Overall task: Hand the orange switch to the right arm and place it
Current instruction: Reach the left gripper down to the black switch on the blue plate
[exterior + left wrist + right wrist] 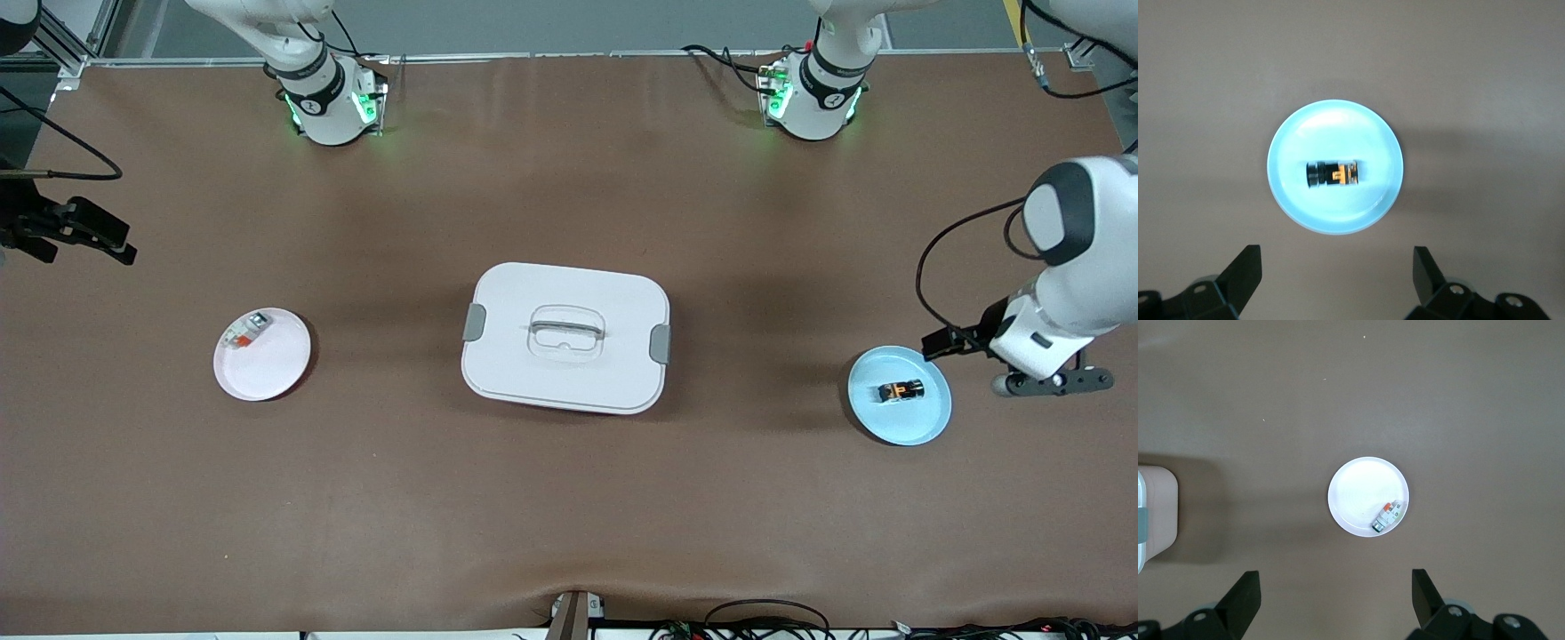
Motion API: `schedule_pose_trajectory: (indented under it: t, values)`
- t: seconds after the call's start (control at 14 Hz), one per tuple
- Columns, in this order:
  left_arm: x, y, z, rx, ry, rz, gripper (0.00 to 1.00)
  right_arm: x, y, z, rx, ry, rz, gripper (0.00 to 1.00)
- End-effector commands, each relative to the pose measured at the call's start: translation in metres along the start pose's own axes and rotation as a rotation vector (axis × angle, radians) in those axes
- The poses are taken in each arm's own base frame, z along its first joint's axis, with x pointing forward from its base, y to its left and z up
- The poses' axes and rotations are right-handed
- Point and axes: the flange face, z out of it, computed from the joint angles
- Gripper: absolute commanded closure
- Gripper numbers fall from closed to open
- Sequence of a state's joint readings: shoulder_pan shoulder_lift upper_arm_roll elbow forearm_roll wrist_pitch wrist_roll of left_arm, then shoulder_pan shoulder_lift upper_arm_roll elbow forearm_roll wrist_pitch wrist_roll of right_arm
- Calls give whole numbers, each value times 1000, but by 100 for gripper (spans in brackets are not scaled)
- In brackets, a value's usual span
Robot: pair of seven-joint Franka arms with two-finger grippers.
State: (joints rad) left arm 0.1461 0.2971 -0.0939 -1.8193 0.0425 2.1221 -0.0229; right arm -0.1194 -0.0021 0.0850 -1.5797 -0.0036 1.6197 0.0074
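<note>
The orange switch (901, 390), a tiny black part with orange markings, lies on its side in the middle of a light blue plate (900, 425) toward the left arm's end of the table. In the left wrist view the switch (1333, 174) lies on the plate (1338, 127), just ahead of the fingertips. My left gripper (1053, 382) hangs open and empty over the bare table beside the blue plate; it also shows in the left wrist view (1336, 260). My right gripper (62, 229) waits, open and empty (1336, 580), high over the right arm's end of the table.
A white plate (271, 369) holds a whitish-grey component with a red-orange part (244, 331); both also show in the right wrist view, plate (1361, 490) and component (1384, 515). A white lidded box (566, 338) with a handle stands mid-table.
</note>
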Motion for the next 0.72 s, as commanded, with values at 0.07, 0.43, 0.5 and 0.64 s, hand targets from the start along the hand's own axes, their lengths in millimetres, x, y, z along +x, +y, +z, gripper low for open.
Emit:
schedule_pose_trajectory:
  t: [0.07,0.43,0.5,0.64]
  values:
    - [13,-4,48,-9,7,7,0,-4,0,-6,-1,10,-11,0]
    - [15,-2,100,-17,21,9,0,-4,0,-6,-1,10,-11,0]
    - [12,-1,113,-18,27,12,0,-4,0,-6,-1,10,-11,0]
    - [12,-8,132,18,44,44,0,-4,0,-6,-1,10,-11,0]
